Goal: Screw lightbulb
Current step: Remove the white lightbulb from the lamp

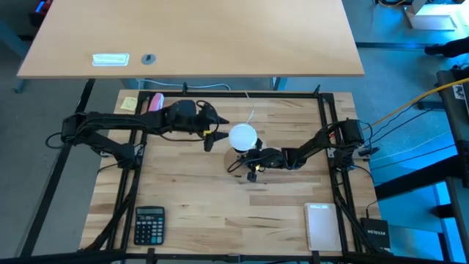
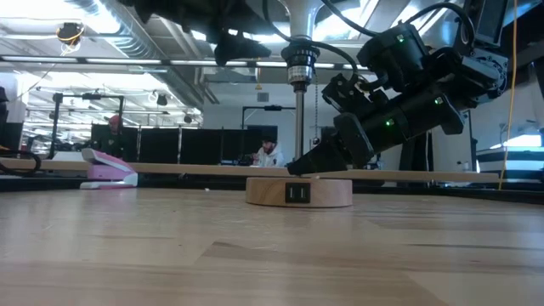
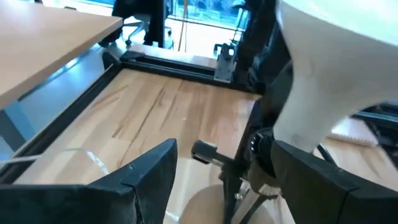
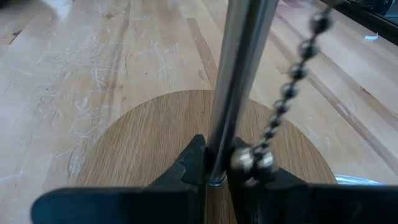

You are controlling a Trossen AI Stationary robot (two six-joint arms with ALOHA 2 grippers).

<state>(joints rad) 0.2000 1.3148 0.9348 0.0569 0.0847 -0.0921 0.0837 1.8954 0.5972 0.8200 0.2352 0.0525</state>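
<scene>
Lightbulb (image 1: 243,136) sits atop the lamp post (image 4: 233,93), which the right tool (image 4: 214,163) clenches. Left tool (image 1: 210,136), released, waits beside the lightbulb; it should grip gently and turn squarely.

The only legible writing sits at the lower right of the high view: white letters reading "NETGEAR" on a small black box (image 1: 377,233), lying just outside the counter's black frame. The calculator (image 1: 149,224) at the lower left of the same view shows rows of keys, but their markings are too small to read. A white label (image 1: 111,59) on the upper desk carries nothing that can be made out. No other view shows readable text.
</scene>
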